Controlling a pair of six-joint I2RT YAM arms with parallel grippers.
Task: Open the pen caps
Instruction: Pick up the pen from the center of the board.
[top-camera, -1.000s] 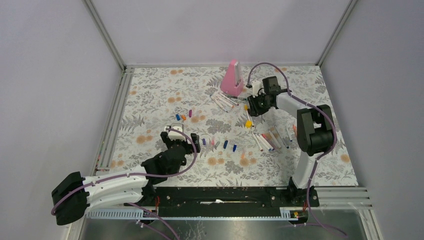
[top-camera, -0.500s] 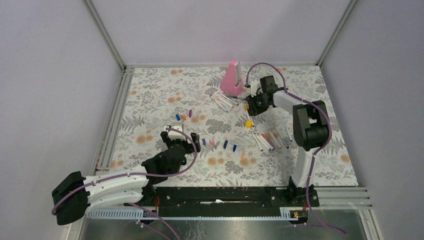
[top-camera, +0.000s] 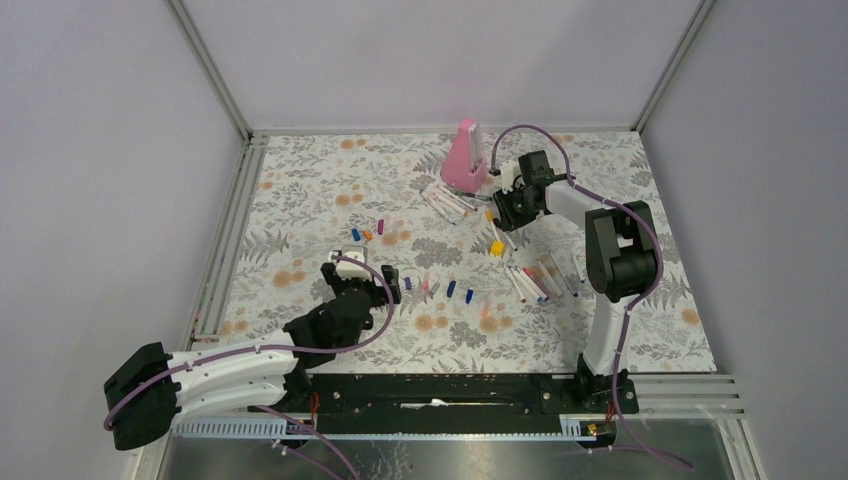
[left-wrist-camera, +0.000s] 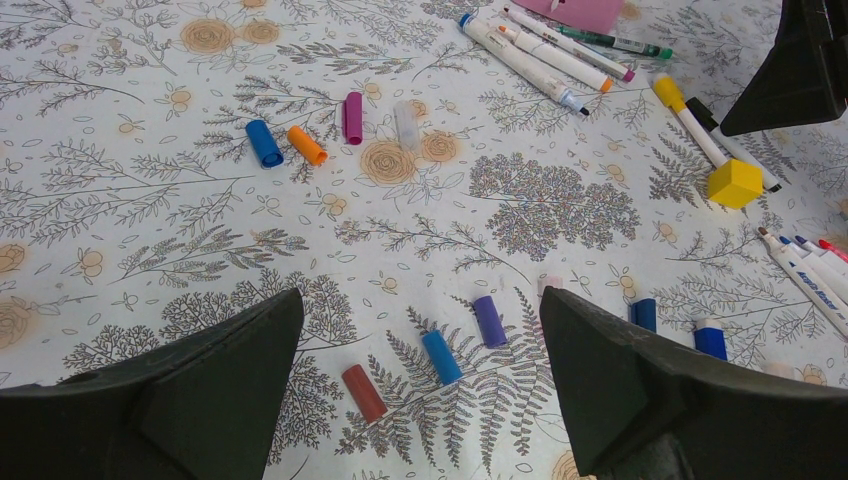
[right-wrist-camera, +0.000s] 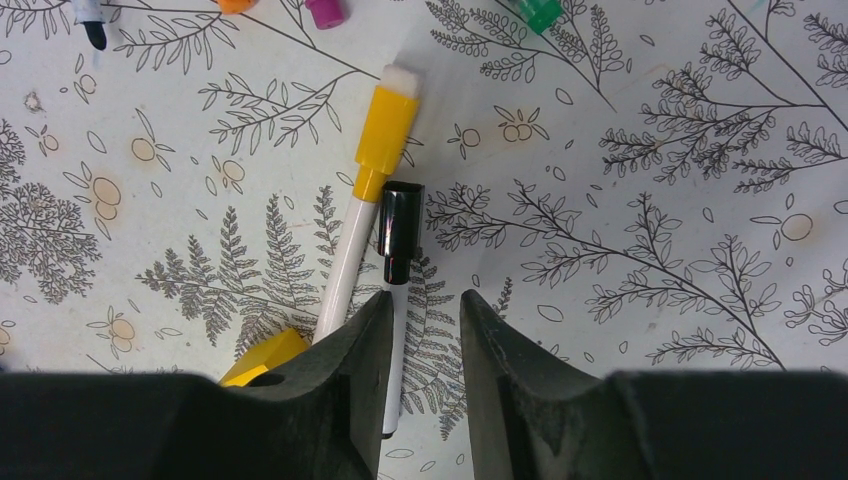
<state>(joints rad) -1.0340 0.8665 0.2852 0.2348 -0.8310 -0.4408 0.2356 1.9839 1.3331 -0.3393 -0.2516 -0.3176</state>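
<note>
Left fingers (left-wrist-camera: 200, 400) spread wide above the desk (left-wrist-camera: 120, 250), holding nothing. Loose caps (left-wrist-camera: 441, 357) in red, blue and purple lie in a row between them at lower centre of the left wrist frame, with more at upper left. Right fingers (right-wrist-camera: 340, 400) set narrow at the bottom of the right wrist frame, straddling the white barrel of a black-capped pen (right-wrist-camera: 396, 310) without clamping; its black cap (right-wrist-camera: 400, 225) sits at frame centre, beside a yellow-capped pen (right-wrist-camera: 350, 260).

I see a robotics lab cell: grey panel walls (top-camera: 100, 180) in aluminium framing (top-camera: 212, 75) enclose a floral-covered table (top-camera: 300, 190), with the left arm (top-camera: 240, 365) and right arm (top-camera: 622, 262) bolted to a black rail (top-camera: 470, 388) at its near edge.
</note>
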